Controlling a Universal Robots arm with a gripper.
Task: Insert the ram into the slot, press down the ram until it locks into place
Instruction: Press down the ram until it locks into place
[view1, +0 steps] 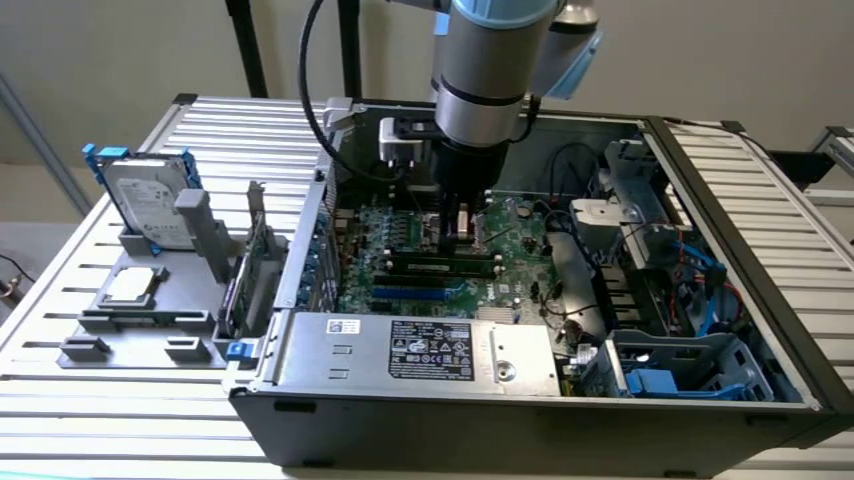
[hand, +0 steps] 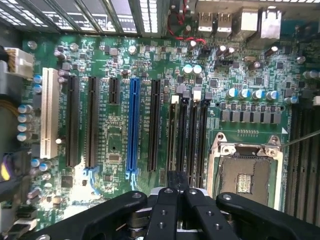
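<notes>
Ram (view1: 438, 264) stands on edge in the slot (view1: 383, 267), a long black channel with pale clips at its ends, running across the green motherboard (view1: 527, 235) from the exterior view's left to its right. It reads as a thin greenish strip with dark patches; how deep it sits cannot be told.

The gripper (view1: 461, 240) hangs directly over the ram's mid-length with its black fingers clenched together and nothing visibly between them. The pictures do not show whether the tips touch the ram's upper edge.

Clearance: a blue slot (view1: 416, 293) lies just beside the ram toward the silver power supply (view1: 414, 350). The grey chassis walls (view1: 747, 250) enclose the board on all sides, and cable bundles (view1: 587, 300) crowd the exterior view's right.

In the wrist view the gripper (hand: 177, 182) covers the near ends of the parallel black memory slots (hand: 202, 140). The square metal CPU socket (hand: 245, 172) is partly cut off by a finger link.
</notes>
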